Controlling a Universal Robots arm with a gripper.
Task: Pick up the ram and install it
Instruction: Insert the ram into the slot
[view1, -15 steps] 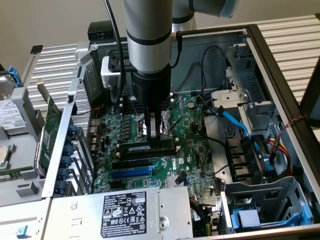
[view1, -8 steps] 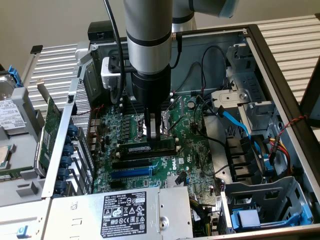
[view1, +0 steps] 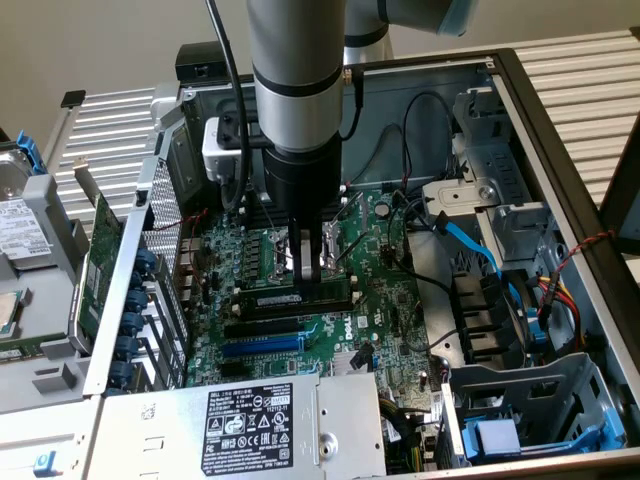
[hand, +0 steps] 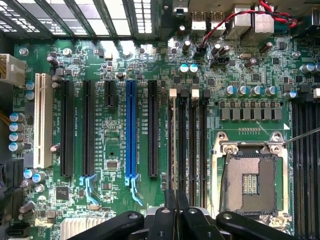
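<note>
Open computer case (view1: 560, 130) lying on a slatted worktop (view1: 110, 110); motherboard (view1: 390, 310) faces up. The arm (view1: 295, 70) descends vertically into the case, the tool (view1: 312, 262) down at board level over the memory slot area.

Ram (view1: 300, 298): long green stick with a white label strip, lying lengthwise along the memory slots just below the tool tips in the exterior view. It looks seated in or on a slot; whether it is fully latched cannot be told. The tool's fingers (view1: 330, 255) stand close together, tips at the ram's upper edge; whether they grip it cannot be told.

Room for moving: power supply (view1: 250, 425) borders the board at the near edge. Drive cage (view1: 500, 190) and a blue SATA cable (view1: 475, 245) lie on the exterior view's right. Case wall with blue card clips (view1: 135, 320) on the left. The black cable (view1: 225, 60) hangs along the arm.

Wrist view: open CPU socket (hand: 252, 180), blue PCIe slot (hand: 131, 130), black expansion slots (hand: 67, 127), white PCI slot (hand: 42, 120), memory slots (hand: 192, 135) with white end clips. The stick there appears edge-on beneath the closed-together tool fingers (hand: 170, 207).

Exterior view only: a loose hard drive (view1: 20, 230) outside the case.
</note>
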